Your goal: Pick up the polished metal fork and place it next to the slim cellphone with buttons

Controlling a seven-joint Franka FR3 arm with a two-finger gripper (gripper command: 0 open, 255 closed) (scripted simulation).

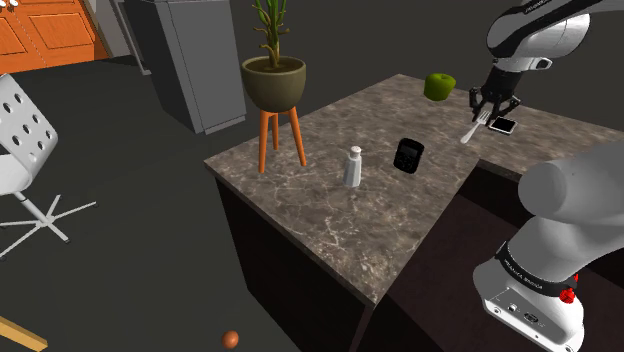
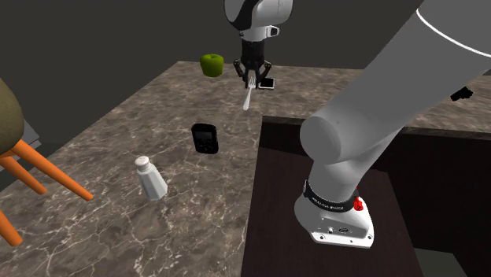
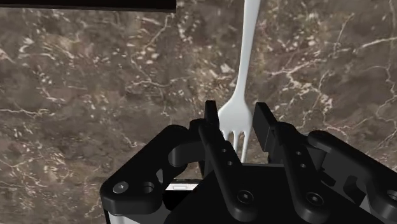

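My black gripper (image 1: 492,106) (image 2: 250,76) is shut on the tine end of a plain white fork (image 1: 471,129) (image 2: 248,96). The fork's handle slants down toward the brown marbled countertop (image 1: 330,215). In the wrist view the fork (image 3: 248,51) runs away from the gripper (image 3: 238,124), clasped between both fingers (image 3: 213,127). A small, slim light-coloured phone (image 1: 503,125) (image 2: 266,83) lies flat on the counter right beside the gripper. A black phone with a screen and buttons (image 1: 408,156) (image 2: 204,138) lies further along the counter, apart from the fork.
A green apple (image 1: 439,86) (image 2: 212,64) sits near the counter's far corner. A white shaker (image 1: 353,167) (image 2: 149,178) stands mid-counter. A potted plant on orange legs (image 1: 273,80) stands beside the counter, and a white chair (image 1: 20,130) beyond it. The dark stand (image 2: 330,157) borders the counter.
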